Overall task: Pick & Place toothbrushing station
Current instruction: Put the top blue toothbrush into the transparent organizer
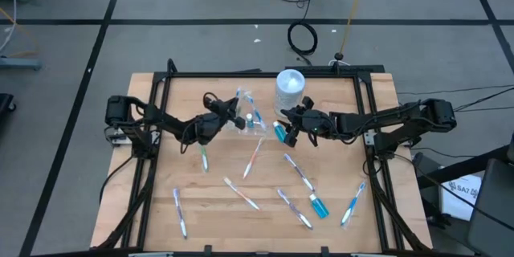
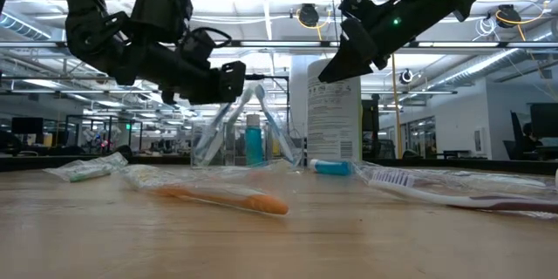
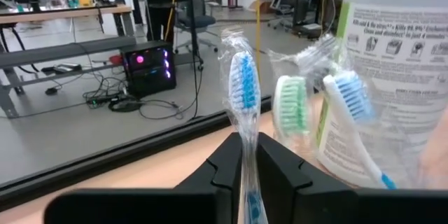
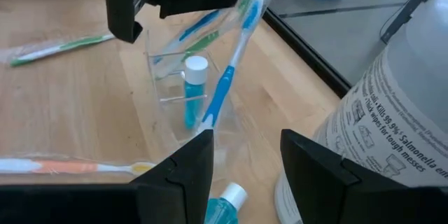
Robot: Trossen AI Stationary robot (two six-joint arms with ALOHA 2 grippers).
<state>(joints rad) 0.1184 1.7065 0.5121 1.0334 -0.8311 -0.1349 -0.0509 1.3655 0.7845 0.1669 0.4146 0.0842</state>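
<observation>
The left tool (image 3: 248, 175) narrowly pinches a blue toothbrush (image 3: 244, 84) over the clear cup (image 4: 183, 98); releasing off-centre could tip it. At three o'clock, the right tool (image 4: 245, 161) gapes, empty.

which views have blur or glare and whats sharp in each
Low view: the orange toothbrush in clear wrap up front is soft, and bright ceiling lights leave both arms as dark silhouettes. Left wrist view: the blue-bristled toothbrush is sharp, while the white labelled canister edge looks soft. Right wrist view: the small clear plastic cup is clear, near fingers blurred. High view: evenly lit, no glare.
</observation>
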